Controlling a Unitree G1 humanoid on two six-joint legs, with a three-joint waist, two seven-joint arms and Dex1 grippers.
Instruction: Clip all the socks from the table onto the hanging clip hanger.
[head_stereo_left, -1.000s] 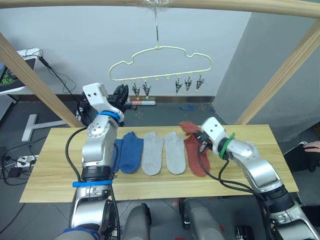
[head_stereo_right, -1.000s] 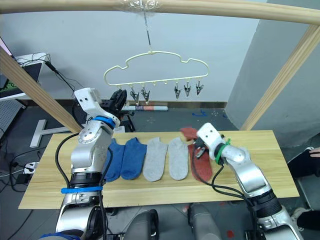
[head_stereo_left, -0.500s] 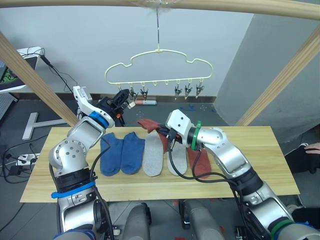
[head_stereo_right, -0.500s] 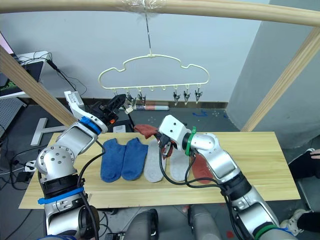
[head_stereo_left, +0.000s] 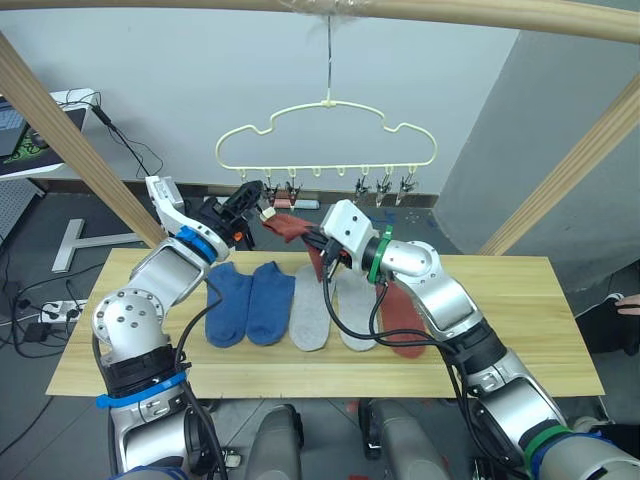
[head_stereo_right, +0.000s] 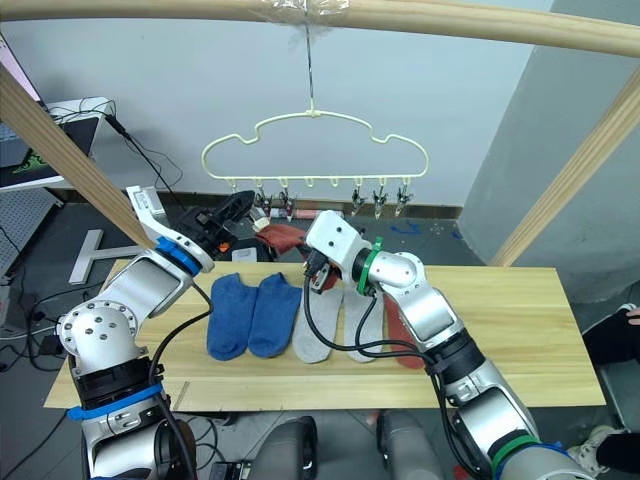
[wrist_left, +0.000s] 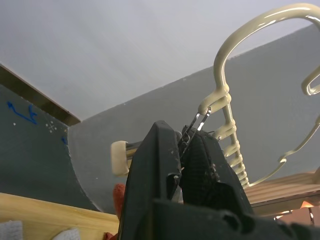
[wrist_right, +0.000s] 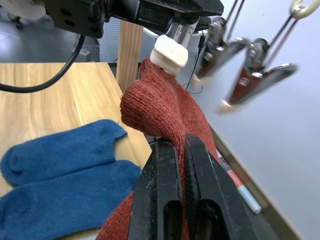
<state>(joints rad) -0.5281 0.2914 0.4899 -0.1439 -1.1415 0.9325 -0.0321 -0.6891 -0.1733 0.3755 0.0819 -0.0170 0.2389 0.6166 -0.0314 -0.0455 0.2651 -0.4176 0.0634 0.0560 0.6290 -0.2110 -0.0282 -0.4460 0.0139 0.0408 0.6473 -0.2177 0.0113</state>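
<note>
The right gripper (wrist_right: 181, 165) has its fingers clamped on a rust-red sock (wrist_right: 167, 112), lifted to the leftmost clip (wrist_left: 196, 124) of the hanger (head_stereo_left: 327, 128) — the left gripper (wrist_left: 182, 157) pinches that clip. Five socks (head_stereo_left: 310, 305) lie on the bench (head_stereo_left: 520, 310).

This looks like a robotics lab or test room rather than a home. A plain pale-wood tabletop (head_stereo_left: 520, 300) stands on a dark grey floor (head_stereo_left: 60, 215) before a bare white wall (head_stereo_left: 180, 80), inside a frame of thick round wooden poles (head_stereo_left: 70, 140) from which a wire clip hanger (head_stereo_left: 325, 135) hangs. At the far left sit a white desk with a laptop (head_stereo_left: 25, 135), loose black cables (head_stereo_left: 130, 150) and a power strip (head_stereo_left: 40, 312) on the floor.
</note>
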